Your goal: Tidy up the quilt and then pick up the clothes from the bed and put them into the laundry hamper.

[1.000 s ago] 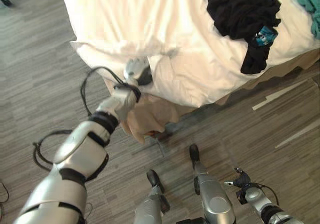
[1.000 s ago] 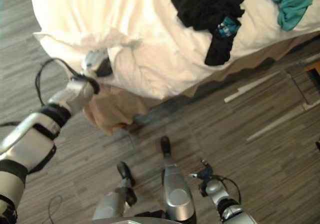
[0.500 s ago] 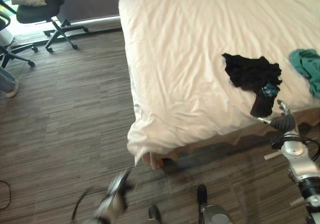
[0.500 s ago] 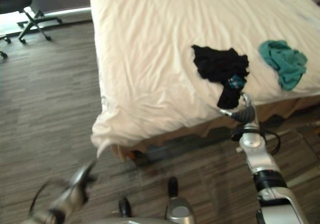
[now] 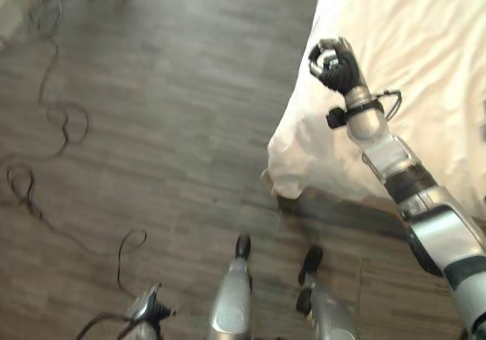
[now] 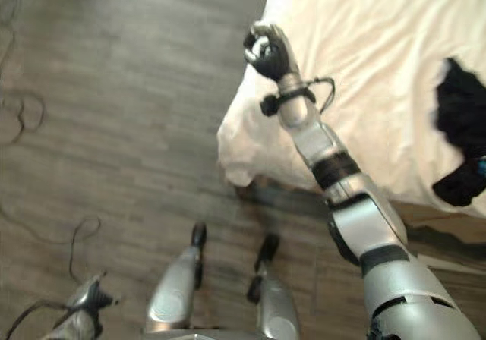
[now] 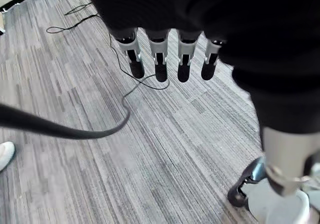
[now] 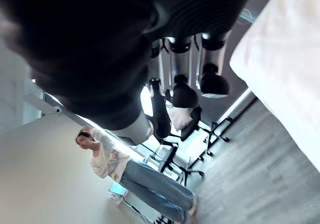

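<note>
Nearest, the left hand (image 5: 144, 310) hangs low over the wood floor (image 5: 152, 127), well clear of the bed (image 5: 425, 67). A second ago it was clamped on the quilt's corner, so it has let go; in its wrist view its fingers (image 7: 157, 59) hang straight and hold nothing. Further out, the right hand (image 6: 267, 51), half a second ago low beside the black clothes (image 6: 459, 139), is now raised over the near corner of the quilt (image 6: 357, 74), its fingers curled in with nothing between them.

The head camera has swung too, so the shift of the bed in the picture is no move of the bed. The quilt lies fairly flat, but the right hand's move to its near corner suggests the tidying goes on before the clothes.

The black clothes lie on the bed at the picture's far right edge, cut off. In the right wrist view a person (image 8: 130, 169) stands in the distance near an office chair (image 8: 185, 134).
</note>
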### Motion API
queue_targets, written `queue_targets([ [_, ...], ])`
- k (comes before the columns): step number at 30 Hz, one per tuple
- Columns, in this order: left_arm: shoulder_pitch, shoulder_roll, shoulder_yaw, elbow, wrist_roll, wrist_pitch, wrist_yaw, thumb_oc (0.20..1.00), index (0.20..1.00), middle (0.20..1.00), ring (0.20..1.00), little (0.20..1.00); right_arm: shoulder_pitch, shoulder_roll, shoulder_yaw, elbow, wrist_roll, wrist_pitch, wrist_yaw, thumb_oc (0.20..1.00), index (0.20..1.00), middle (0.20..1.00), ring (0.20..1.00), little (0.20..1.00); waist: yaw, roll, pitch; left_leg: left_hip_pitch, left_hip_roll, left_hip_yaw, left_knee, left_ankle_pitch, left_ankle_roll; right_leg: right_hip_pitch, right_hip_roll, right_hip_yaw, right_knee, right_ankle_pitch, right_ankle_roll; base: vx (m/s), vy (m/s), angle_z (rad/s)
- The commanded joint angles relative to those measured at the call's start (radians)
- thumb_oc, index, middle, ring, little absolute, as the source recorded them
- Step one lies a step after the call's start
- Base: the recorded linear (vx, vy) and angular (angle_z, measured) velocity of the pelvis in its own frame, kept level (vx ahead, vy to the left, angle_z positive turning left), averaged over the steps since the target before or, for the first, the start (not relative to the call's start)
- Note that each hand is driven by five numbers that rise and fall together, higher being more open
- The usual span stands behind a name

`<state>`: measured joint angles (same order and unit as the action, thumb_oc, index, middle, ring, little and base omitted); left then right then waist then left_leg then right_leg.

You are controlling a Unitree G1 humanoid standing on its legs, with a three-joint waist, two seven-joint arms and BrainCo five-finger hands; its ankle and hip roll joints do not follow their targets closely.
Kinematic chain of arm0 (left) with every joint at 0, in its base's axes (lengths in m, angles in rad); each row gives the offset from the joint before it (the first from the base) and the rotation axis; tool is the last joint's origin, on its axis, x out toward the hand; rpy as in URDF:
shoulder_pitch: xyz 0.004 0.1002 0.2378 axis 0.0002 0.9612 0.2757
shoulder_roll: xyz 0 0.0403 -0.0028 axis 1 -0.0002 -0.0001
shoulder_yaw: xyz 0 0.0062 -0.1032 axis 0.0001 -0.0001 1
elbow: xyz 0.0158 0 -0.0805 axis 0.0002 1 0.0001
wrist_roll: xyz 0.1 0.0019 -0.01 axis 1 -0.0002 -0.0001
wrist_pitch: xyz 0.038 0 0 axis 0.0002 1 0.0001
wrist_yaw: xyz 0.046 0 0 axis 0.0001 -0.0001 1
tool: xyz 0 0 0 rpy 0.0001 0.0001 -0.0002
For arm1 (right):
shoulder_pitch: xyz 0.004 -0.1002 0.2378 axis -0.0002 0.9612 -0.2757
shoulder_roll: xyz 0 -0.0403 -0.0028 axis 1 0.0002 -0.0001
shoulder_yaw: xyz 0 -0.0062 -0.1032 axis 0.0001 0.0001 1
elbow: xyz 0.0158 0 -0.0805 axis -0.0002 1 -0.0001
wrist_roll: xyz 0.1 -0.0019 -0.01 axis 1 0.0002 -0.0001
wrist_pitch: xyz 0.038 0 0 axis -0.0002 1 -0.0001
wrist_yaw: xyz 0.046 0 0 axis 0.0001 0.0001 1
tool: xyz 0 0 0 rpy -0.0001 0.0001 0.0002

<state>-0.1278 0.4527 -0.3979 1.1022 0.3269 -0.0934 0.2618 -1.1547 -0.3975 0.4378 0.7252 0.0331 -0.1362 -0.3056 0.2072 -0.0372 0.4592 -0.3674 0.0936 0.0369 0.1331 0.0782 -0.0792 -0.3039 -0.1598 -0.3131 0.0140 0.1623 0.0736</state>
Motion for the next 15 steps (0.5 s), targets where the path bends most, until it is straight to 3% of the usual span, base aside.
queue_targets([
  [1,-0.075,0.040,-0.083,-0.083,-0.035,-0.054,0.068,1.000,1.000,1.000,1.000,1.000,-0.057,-0.040,0.018,0.114,0.153,-0.019,-0.017,0.200,0.200,0.200,0.200,0.200,0.009,0.036,0.061,-0.035,0.036,-0.050,0.008,-0.058,-0.046,0.003,-0.110,-0.017,0.188,-0.251,0.083,-0.12,0.017,0.27],
  [5,-0.138,0.018,-0.151,-0.187,-0.061,-0.073,0.080,1.000,1.000,1.000,1.000,1.000,-0.051,-0.005,0.042,0.244,0.187,-0.004,0.000,0.200,0.200,0.200,0.200,0.200,0.022,0.049,0.061,-0.143,0.033,-0.059,0.019,-0.045,-0.052,-0.108,-0.120,-0.023,0.231,-0.259,0.085,-0.07,-0.016,0.26],
  [6,-0.164,-0.001,-0.173,-0.205,-0.065,-0.077,0.096,1.000,1.000,1.000,1.000,1.000,-0.010,0.037,0.042,0.308,0.193,0.006,0.006,0.200,0.200,0.200,0.200,0.200,0.019,0.052,0.061,-0.184,0.035,-0.060,0.031,-0.043,-0.054,-0.151,-0.124,-0.019,0.249,-0.261,0.086,-0.04,-0.007,0.06],
  [11,-0.201,-0.047,-0.198,-0.171,-0.033,-0.059,0.117,1.000,1.000,1.000,1.000,1.000,0.173,0.144,0.021,0.383,0.211,0.020,0.027,0.200,0.200,0.200,0.200,0.200,0.006,0.046,0.061,-0.173,0.034,-0.056,0.039,-0.056,-0.050,-0.143,-0.123,-0.012,0.244,-0.265,0.082,-0.01,-0.019,-0.03],
  [12,-0.194,-0.054,-0.181,-0.154,-0.020,-0.049,0.119,1.000,1.000,1.000,1.000,1.000,0.303,0.166,0.076,0.265,0.183,0.004,0.062,0.200,0.200,0.200,0.200,0.200,-0.009,0.036,0.061,-0.136,0.033,-0.050,0.030,-0.065,-0.047,-0.110,-0.121,-0.006,0.228,-0.261,0.081,0.03,-0.029,0.01],
  [14,-0.182,-0.059,-0.171,-0.149,-0.018,-0.046,0.118,1.000,1.000,1.000,1.000,1.000,0.359,0.162,0.104,0.186,0.161,-0.003,0.072,0.200,0.200,0.200,0.200,0.200,-0.018,0.032,0.061,-0.120,0.033,-0.049,0.028,-0.068,-0.045,-0.094,-0.120,-0.004,0.220,-0.259,0.081,0.03,0.007,-0.04],
  [15,-0.150,-0.072,-0.128,-0.116,-0.011,-0.037,0.109,1.000,1.000,1.000,1.000,1.000,0.462,0.088,0.166,-0.087,0.077,-0.042,0.104,0.200,0.200,0.200,0.200,0.200,-0.049,0.013,0.061,-0.051,0.038,-0.040,0.018,-0.080,-0.042,-0.034,-0.115,0.008,0.196,-0.255,0.083,0.08,0.017,-0.17],
])
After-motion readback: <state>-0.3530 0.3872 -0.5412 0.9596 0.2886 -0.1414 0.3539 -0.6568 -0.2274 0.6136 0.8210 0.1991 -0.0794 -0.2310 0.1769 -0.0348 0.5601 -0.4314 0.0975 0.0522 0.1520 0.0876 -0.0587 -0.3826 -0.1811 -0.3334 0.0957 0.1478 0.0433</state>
